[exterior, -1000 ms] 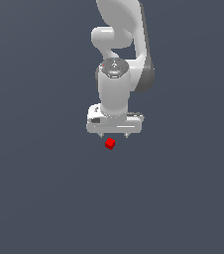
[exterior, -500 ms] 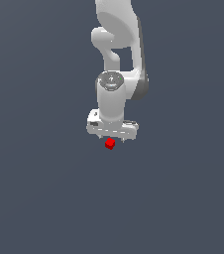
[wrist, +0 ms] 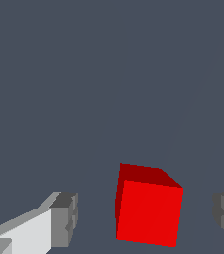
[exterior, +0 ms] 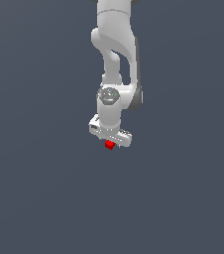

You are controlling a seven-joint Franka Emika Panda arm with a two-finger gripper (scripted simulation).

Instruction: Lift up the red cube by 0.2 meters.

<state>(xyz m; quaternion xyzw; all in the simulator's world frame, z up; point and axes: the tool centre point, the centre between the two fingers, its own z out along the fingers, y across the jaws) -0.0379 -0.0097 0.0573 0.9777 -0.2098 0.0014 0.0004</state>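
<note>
Gripper poised over the red cube

In the wrist view the left finger pad (wrist: 64, 221), the red cube (wrist: 148, 208) and the right pad stand apart: gripper (exterior: 110, 135) released, nothing grasped. From the exterior view the cube (exterior: 109, 145) peeks just below it, probably resting on the grey floor (exterior: 34, 198).

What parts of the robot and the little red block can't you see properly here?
- Exterior view: the pincer fingers are hidden behind its own white body, and the red cube is partly covered by it.
- Exterior view: the arm's top is cut off by the edge.
- Wrist view: both fingers are cut off by the edges, so the gaps to the cube are only partly readable.
</note>
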